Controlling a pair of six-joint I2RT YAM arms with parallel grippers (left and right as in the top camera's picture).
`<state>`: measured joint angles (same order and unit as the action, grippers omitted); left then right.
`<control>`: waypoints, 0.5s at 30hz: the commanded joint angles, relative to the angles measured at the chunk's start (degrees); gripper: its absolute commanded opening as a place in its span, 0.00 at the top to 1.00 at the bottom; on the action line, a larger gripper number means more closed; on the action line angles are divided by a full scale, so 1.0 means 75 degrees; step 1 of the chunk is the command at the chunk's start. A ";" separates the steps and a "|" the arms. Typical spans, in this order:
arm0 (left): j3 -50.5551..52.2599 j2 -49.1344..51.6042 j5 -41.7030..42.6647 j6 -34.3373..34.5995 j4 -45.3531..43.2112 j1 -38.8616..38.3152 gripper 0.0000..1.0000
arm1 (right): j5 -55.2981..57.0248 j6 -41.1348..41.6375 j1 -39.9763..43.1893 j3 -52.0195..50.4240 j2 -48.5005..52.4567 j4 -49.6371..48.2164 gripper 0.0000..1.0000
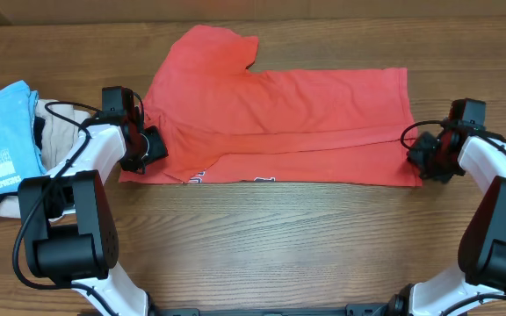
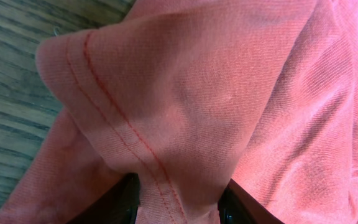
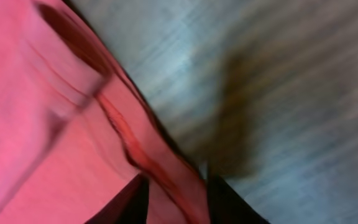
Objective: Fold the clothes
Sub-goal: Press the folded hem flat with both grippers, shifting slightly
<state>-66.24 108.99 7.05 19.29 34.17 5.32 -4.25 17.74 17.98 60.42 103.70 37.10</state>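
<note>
The coral-red T-shirt (image 1: 279, 123) lies across the middle of the wooden table, folded lengthwise, with a sleeve sticking up at the top left and a bit of white lettering at its lower edge. My left gripper (image 1: 148, 145) is part open at the shirt's left end; the left wrist view shows the stitched hem (image 2: 129, 130) bunched between the fingers (image 2: 178, 205). My right gripper (image 1: 422, 151) is opening at the shirt's right edge; the blurred right wrist view shows a fold of red cloth (image 3: 160, 168) between the fingers (image 3: 178, 202).
A light blue printed tee (image 1: 3, 132) lies on a beige garment (image 1: 55, 136) at the left edge of the table, close behind my left arm. Bare wood (image 1: 288, 237) runs along the front of the shirt.
</note>
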 commanded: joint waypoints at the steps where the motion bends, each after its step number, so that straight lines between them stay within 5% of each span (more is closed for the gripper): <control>1: 0.0184 0.0460 -0.0029 0.0020 0.0248 -0.0015 0.55 | 0.0096 -0.0020 0.0000 -0.0122 0.0096 0.0102 0.64; 7: 0.0184 0.0460 -0.0029 0.0017 0.0530 -0.0015 0.55 | -0.0277 -0.0023 -0.0009 -0.0315 0.0099 0.0452 0.66; 10: 0.0184 0.0460 -0.0143 0.0029 0.0807 -0.0015 0.60 | -0.0213 -0.0105 -0.0009 -0.0321 0.0099 0.0813 0.96; 15: 0.0184 0.0460 -0.0705 0.0230 0.1425 -0.0015 0.78 | 0.0562 0.0574 0.0067 -0.0321 0.0099 0.1381 0.96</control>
<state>-67.00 109.23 6.09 19.35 41.15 5.32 -5.26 18.26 18.00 59.64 103.66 44.71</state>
